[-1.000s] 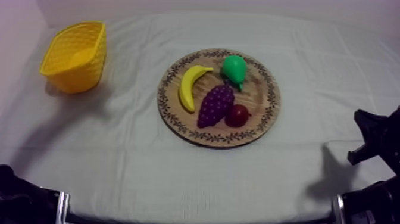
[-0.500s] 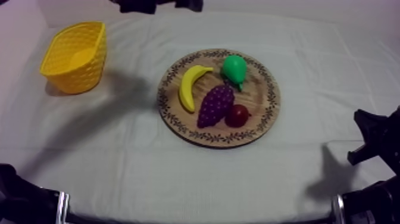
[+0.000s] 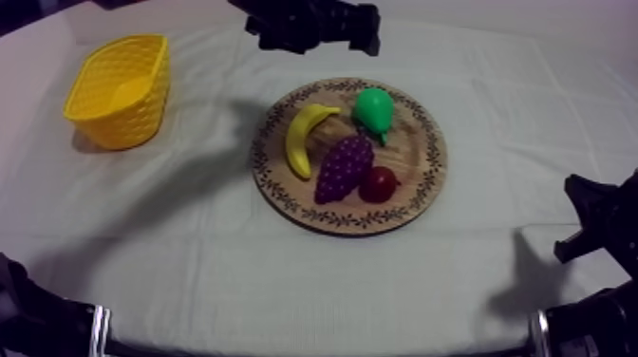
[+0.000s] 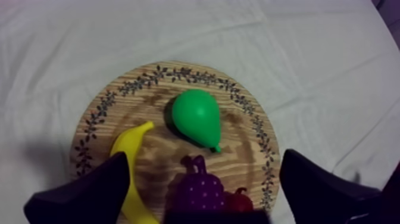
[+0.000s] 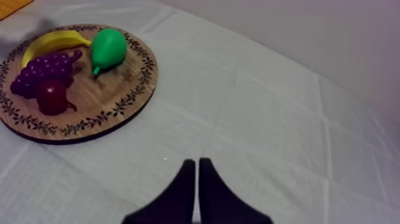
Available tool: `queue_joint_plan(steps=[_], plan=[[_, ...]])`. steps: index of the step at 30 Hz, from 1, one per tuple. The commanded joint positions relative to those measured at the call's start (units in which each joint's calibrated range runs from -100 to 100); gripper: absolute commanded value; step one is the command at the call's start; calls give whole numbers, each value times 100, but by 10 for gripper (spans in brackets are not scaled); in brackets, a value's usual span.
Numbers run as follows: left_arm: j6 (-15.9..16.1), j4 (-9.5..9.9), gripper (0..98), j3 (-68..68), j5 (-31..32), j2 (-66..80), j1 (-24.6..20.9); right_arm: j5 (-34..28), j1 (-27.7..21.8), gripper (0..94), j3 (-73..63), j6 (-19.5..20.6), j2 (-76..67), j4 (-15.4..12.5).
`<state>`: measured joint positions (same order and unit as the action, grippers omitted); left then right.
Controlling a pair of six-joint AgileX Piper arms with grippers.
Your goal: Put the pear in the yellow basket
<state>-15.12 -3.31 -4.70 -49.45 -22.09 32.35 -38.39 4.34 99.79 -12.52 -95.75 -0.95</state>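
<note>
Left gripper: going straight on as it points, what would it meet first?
Likely the pear, which lies on the board centred ahead of the open left gripper; depth is unclear.

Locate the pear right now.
In the top view the pear lies on the far part of the board, beside the banana tip and just beyond the grapes.

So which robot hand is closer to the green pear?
Left. The left gripper hovers open just beyond the pear; the right gripper sits shut, low at the right, far from it.
</note>
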Motion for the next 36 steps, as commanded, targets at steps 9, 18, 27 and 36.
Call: queue_joint_plan(steps=[9, 18, 27, 36], plan=[[105, -208, 941, -1226, -56, -1569, 71, 0, 2, 3, -1, -1, -1, 0], [171, -351, 930, -2080, -115, -2605, 92, 0, 2, 3, -1, -1, -1, 0], [175, -425, 917, -2668, -223, -3187, 48, 0, 2, 3, -1, -1, -1, 0], [169, -479, 885, -3080, -276, -3679, 33, 0, 2, 3, -1, -5, -1, 0]])
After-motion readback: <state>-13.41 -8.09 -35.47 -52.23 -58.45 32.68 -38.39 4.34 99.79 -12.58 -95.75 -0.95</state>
